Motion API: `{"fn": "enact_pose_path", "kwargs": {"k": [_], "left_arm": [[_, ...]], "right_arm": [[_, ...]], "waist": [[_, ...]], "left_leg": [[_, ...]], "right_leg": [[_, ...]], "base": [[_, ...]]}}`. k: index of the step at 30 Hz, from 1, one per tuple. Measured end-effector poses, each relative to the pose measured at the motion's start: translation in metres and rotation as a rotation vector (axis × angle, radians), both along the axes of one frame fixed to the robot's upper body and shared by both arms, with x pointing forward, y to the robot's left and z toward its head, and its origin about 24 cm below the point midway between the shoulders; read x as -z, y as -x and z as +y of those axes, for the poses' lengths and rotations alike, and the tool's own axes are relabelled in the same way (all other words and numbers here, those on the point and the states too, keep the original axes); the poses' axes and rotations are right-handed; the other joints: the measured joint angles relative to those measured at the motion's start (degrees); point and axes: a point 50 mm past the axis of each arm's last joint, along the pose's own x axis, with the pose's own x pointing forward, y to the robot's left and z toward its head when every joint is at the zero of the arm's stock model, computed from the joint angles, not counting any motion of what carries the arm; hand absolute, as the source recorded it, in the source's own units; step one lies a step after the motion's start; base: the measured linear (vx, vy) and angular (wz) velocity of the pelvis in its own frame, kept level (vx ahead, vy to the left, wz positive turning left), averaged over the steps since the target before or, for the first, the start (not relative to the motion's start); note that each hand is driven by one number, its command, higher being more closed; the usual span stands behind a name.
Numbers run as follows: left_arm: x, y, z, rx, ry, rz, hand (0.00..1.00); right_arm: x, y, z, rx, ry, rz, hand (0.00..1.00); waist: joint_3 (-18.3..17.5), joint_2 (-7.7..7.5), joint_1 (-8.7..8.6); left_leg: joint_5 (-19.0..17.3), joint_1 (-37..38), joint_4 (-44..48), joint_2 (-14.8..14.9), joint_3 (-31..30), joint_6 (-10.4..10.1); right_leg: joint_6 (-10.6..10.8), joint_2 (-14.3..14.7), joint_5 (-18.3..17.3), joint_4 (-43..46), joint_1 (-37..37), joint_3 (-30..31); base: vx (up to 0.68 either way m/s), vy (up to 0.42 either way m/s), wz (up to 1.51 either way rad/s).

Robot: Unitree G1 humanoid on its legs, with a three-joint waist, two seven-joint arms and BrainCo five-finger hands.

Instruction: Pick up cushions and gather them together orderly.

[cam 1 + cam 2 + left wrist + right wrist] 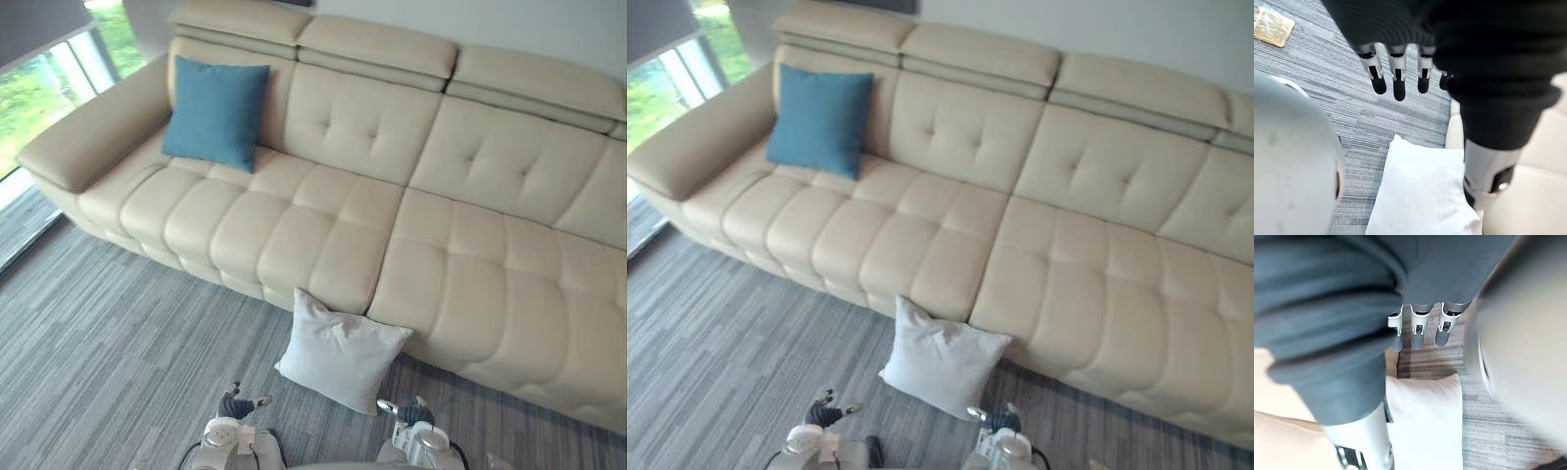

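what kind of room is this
Probably a living room or lounge: a long cream sofa with a blue cushion, a white cushion on grey carpet, and a window.

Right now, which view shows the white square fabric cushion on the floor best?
The left eye view: the whole white square fabric cushion shows, by the cream leather sofa. The right eye view is nearly equal; both wrist views show part.

Long cream leather sofa (392,225) runs off the right edge, so its far end's cut off. White square fabric cushion (1425,196) is only partly in frame in the left wrist view. Flat gold rectangle (1271,27) there: too blurry to identify.
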Motion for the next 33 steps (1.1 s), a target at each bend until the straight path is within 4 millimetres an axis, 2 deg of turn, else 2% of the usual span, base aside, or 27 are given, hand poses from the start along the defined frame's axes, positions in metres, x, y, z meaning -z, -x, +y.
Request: {"fn": "enact_pose_path", "kwargs": {"k": [1, 2, 6, 8, 9, 10, 12, 13, 14, 15, 17, 18, 19, 20, 23, 26, 30, 32, 33], "left_arm": [[0.000, -0.001, -0.002, -0.011, 0.008, -0.003, 0.00], [0.000, -0.003, -0.007, -0.029, 0.030, -0.006, 0.00], [0.000, -0.007, -0.017, -0.047, 0.064, -0.012, 0.00], [0.000, -0.009, -0.023, -0.067, 0.088, -0.020, 0.00], [-0.002, -0.013, -0.027, -0.069, 0.099, -0.040, 0.00], [-0.003, -0.014, -0.027, -0.073, 0.102, -0.047, 0.00], [-0.008, -0.020, -0.027, -0.105, 0.111, -0.086, 0.00], [-0.008, -0.020, -0.027, -0.106, 0.111, -0.087, 0.00], [-0.007, -0.019, -0.027, -0.104, 0.114, -0.082, 0.00], [-0.007, -0.018, -0.029, -0.109, 0.119, -0.081, 0.00], [-0.007, -0.019, -0.029, -0.119, 0.127, -0.087, 0.00], [-0.007, -0.019, -0.032, -0.122, 0.134, -0.087, 0.00], [-0.008, -0.020, -0.029, -0.122, 0.126, -0.087, 0.00], [-0.009, -0.021, -0.028, -0.121, 0.124, -0.094, 0.00], [-0.007, -0.019, -0.026, -0.127, 0.122, -0.084, 0.00], [-0.007, -0.018, -0.024, -0.128, 0.118, -0.080, 0.00], [-0.006, -0.017, -0.023, -0.130, 0.116, -0.073, 0.00], [-0.007, -0.018, -0.022, -0.139, 0.115, -0.080, 0.00], [-0.009, -0.023, -0.023, -0.143, 0.117, -0.093, 0.00]], "right_arm": [[0.001, 0.000, 0.000, 0.002, -0.002, 0.006, 0.00], [0.000, -0.004, -0.001, 0.006, -0.001, -0.002, 0.00], [-0.001, -0.002, -0.009, 0.040, 0.009, -0.005, 0.00], [0.000, 0.001, -0.012, 0.052, 0.012, 0.002, 0.00], [0.001, 0.004, -0.016, 0.073, 0.015, 0.004, 0.00], [0.001, 0.004, -0.016, 0.074, 0.015, 0.005, 0.00], [0.000, 0.004, -0.015, 0.085, 0.009, -0.002, 0.00], [0.000, 0.004, -0.014, 0.085, 0.008, -0.006, 0.00], [-0.002, 0.001, -0.015, 0.084, 0.012, -0.022, 0.00], [-0.004, -0.002, -0.015, 0.085, 0.014, -0.031, 0.00], [-0.004, -0.003, -0.015, 0.087, 0.016, -0.032, 0.00], [-0.004, -0.003, -0.016, 0.083, 0.020, -0.032, 0.00], [-0.004, -0.003, -0.012, 0.082, 0.013, -0.029, 0.00], [-0.003, -0.002, -0.010, 0.081, 0.007, -0.026, 0.00], [-0.002, 0.000, -0.008, 0.080, 0.001, -0.019, 0.00], [-0.002, 0.000, -0.006, 0.079, -0.003, -0.022, 0.00], [-0.003, -0.002, -0.007, 0.086, -0.001, -0.027, 0.00], [-0.004, -0.005, -0.011, 0.099, 0.014, -0.031, 0.00], [-0.007, -0.012, -0.016, 0.097, 0.029, -0.050, 0.00]], "waist": [[-0.3, -0.55, 0.00], [0.2, 0.25, -0.38], [0.6, 1.20, -0.86], [0.6, 1.17, -0.88], [0.9, 0.97, -0.83], [1.0, 0.98, -0.82], [1.6, 2.28, 0.23], [1.7, 2.15, 0.62], [1.7, 2.76, 0.71], [1.8, 3.13, 0.72], [1.8, 3.25, 0.99], [1.5, 3.19, 1.36], [1.6, 2.17, 1.10], [1.5, 1.76, 1.27], [1.3, 1.53, 1.22], [1.2, 1.69, 1.25], [1.4, 2.01, 1.35], [1.6, 2.18, 1.40], [2.2, 2.65, 1.38]], "left_leg": [[0.8, 0.0, -0.8, -0.8, 0.2, -0.7], [1.5, -0.3, -1.3, -0.6, -0.4, -0.8], [1.6, 0.9, -2.7, 0.1, -4.0, -1.1], [1.6, 0.5, -0.6, 0.9, -3.9, -1.1], [0.9, -2.5, 7.3, 2.3, -4.3, -0.6], [0.7, -3.7, 10.2, 2.7, -4.6, -0.3], [1.0, -9.9, 27.4, 6.1, -8.0, 0.2], [0.3, -10.5, 28.6, 6.3, -8.7, 0.3], [-1.5, -10.4, 28.9, 6.2, -10.3, 0.0], [-3.4, -10.3, 25.3, 5.0, -12.3, -0.5], [-3.5, -10.2, 17.2, 2.8, -16.2, -0.8], [-4.8, -8.4, 12.3, 1.3, -18.6, -2.6], [-4.4, -8.3, 11.3, 0.3, -18.5, -2.4], [-4.4, -8.4, 11.3, 0.0, -17.6, -2.4], [-4.7, -7.1, 11.1, -1.5, -15.4, -2.1], [-4.8, -6.9, 10.4, -1.6, -14.2, -1.9], [-4.8, -6.4, 9.9, -0.8, -12.9, -1.9], [-4.8, -7.6, 9.7, -0.5, -12.5, -1.9], [-4.8, -9.8, 11.2, -0.4, -12.6, -1.9]], "right_leg": [[0.1, 0.5, -0.9, -4.0, 1.6, -0.4], [0.0, 1.3, -0.7, -5.2, 1.8, -0.3], [-0.2, 2.8, -0.9, -6.9, 3.9, -1.2], [-0.2, 3.0, -0.9, -7.9, 5.6, -2.2], [-0.1, 3.0, -1.0, -8.8, 7.4, -2.9], [-0.1, 3.2, -1.0, -9.0, 7.8, -2.9], [-0.5, 4.4, -2.3, -9.3, 10.5, -1.4], [-0.3, 4.4, -2.5, -9.3, 10.6, -1.1], [-0.4, 4.5, -2.7, -9.0, 10.5, -0.1], [-0.3, 4.4, -2.7, -8.3, 9.7, 1.6], [0.5, 4.2, -2.8, -7.2, 8.0, 3.4], [1.8, 4.1, -3.2, -6.0, 6.3, 5.0], [2.1, 3.6, -3.1, -6.0, 5.6, 6.0], [2.4, 3.5, -2.4, -6.9, 5.4, 7.0], [2.7, 1.9, -2.1, -7.6, 6.0, 9.1], [3.9, 1.9, -1.4, -8.4, 5.4, 10.1], [3.9, 2.8, -1.4, -8.1, 4.7, 11.3], [3.7, 3.1, -1.7, -6.5, 2.2, 11.8], [3.5, 3.2, -1.9, -4.9, -0.3, 11.9]], "base": [[0.13, -0.062, -0.26], [0.13, -0.068, -0.17], [0.13, -0.075, 0.04], [0.12, -0.046, 0.30], [0.07, -0.027, 0.30], [0.07, -0.040, 0.16], [0.05, 0.023, -0.36], [0.04, 0.130, -0.51], [0.03, 0.156, -0.52], [0.03, 0.205, -0.65], [0.02, 0.202, -0.53], [0.03, 0.154, -0.28], [0.04, 0.165, -0.32], [0.05, 0.151, -0.22], [0.05, 0.164, -0.20], [0.01, 0.047, -0.19], [0.00, -0.021, -0.23], [-0.03, -0.047, -0.16], [-0.05, -0.043, -0.12]]}}
